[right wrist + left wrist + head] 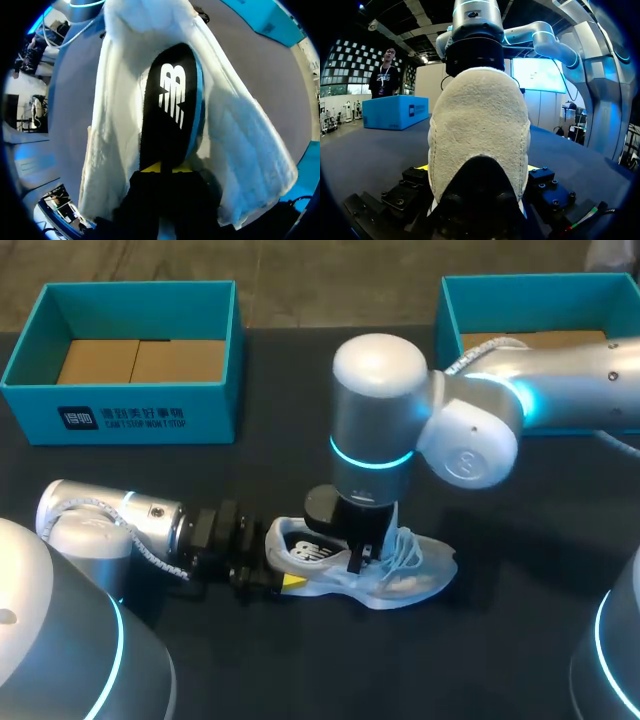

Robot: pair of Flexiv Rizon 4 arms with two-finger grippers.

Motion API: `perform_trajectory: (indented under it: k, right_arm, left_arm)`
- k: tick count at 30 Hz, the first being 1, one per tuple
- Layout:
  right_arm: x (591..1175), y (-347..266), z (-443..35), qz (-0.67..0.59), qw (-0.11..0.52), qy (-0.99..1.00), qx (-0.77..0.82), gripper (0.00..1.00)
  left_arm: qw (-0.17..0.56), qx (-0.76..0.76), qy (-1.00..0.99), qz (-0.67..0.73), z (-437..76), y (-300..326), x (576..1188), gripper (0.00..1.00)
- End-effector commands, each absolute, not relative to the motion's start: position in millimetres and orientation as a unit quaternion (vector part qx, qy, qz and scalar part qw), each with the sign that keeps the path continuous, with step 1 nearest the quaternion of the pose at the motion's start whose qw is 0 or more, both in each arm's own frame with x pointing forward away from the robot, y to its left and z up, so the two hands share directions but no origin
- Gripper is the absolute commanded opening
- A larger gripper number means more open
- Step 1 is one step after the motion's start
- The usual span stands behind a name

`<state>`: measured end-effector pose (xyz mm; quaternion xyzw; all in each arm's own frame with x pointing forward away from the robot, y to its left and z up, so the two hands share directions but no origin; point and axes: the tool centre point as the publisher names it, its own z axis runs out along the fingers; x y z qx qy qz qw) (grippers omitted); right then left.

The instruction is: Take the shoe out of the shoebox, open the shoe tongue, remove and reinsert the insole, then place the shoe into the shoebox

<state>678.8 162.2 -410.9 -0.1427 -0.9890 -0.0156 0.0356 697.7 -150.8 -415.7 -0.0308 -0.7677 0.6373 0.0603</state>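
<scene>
my left claw [282, 578] is clamped on the heel of the shoe [410, 575], which lies on the bench [520, 540], outside any box. just beyond, my right claw [167, 168] reaches down into the shoe's mouth, tips together, seemingly pinched, on what i cannot be sure. the insole lies in the shoe; whether it is yet to come out or has already gone back, and so which step is in hand, i cannot tell. next calls for a firm heel hold and a slow draw along the shoe. farthest off, a shoebox [120, 415] and another box [450, 310] stand open.
</scene>
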Motion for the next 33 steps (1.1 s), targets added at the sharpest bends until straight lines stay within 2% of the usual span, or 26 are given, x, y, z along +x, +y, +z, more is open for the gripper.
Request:
perform_trajectory:
  k: [1, 9, 33]
  right_arm:
    - [658, 151, -402, -0.045, 0.01, -0.989, -0.141, 0.0]
    - [658, 150, -381, -0.088, -0.022, -0.988, -0.126, 0.0]
    - [670, 142, -369, -0.28, -0.064, -0.954, -0.086, 0.0]
  left_arm:
    - [0.06, -0.029, -0.769, 0.636, -419, -152, 698, 0.0]
    - [0.06, -0.029, -0.769, 0.636, -419, -152, 698, 0.0]
    - [0.06, -0.029, -0.769, 0.636, -419, -152, 698, 0.0]
